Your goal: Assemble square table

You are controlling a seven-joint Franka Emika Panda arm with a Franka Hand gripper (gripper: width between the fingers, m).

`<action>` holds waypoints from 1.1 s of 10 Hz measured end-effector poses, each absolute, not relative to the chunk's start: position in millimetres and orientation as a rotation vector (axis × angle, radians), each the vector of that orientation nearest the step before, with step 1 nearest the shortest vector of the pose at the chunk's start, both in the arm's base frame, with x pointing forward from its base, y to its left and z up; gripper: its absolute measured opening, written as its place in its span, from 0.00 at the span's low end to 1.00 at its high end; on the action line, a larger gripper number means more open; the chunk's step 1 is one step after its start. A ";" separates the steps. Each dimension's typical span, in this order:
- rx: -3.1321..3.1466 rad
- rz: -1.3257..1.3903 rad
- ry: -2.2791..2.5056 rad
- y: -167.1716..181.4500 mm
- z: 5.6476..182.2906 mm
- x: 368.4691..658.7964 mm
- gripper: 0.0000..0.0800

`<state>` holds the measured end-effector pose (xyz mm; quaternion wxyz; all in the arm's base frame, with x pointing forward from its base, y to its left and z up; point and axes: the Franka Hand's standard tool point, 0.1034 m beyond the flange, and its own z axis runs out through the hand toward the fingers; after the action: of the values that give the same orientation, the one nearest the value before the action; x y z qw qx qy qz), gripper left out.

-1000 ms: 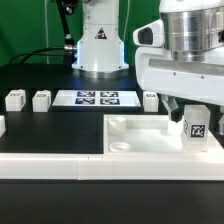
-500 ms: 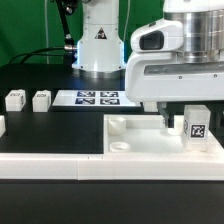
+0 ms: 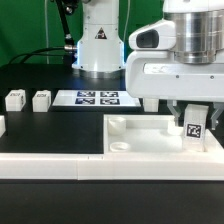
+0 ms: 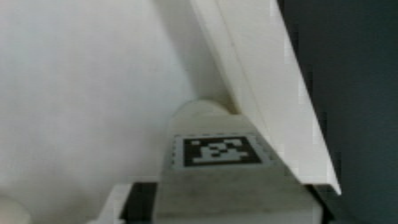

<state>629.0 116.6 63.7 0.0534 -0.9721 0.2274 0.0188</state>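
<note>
- The gripper [image 3: 195,112] has its jaws closed on a tagged leg block [image 3: 196,130], which is slightly tilted.
- The held block sits low inside the square table top [image 3: 140,143], near its corner on the exterior view's right; the wrist view shows its tag [image 4: 221,150] beside the raised rim [image 4: 249,80].
- Three loose leg blocks [image 3: 15,99] [image 3: 41,99] stand beside the marker board [image 3: 97,98].

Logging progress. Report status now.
Gripper shut on leg block, low over tabletop, exterior view's right. Seated or not: cannot tell. Nothing blocking in view.
</note>
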 end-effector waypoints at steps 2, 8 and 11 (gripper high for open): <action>-2.834 0.061 1.112 117.9 63.7 629.8 0.36; -2.269 0.074 1.978 117.0 63.5 629.8 0.36; -2.006 0.106 2.239 115.7 63.6 630.4 0.36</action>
<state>630.4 115.7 63.6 0.0667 -0.6654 0.7426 0.0352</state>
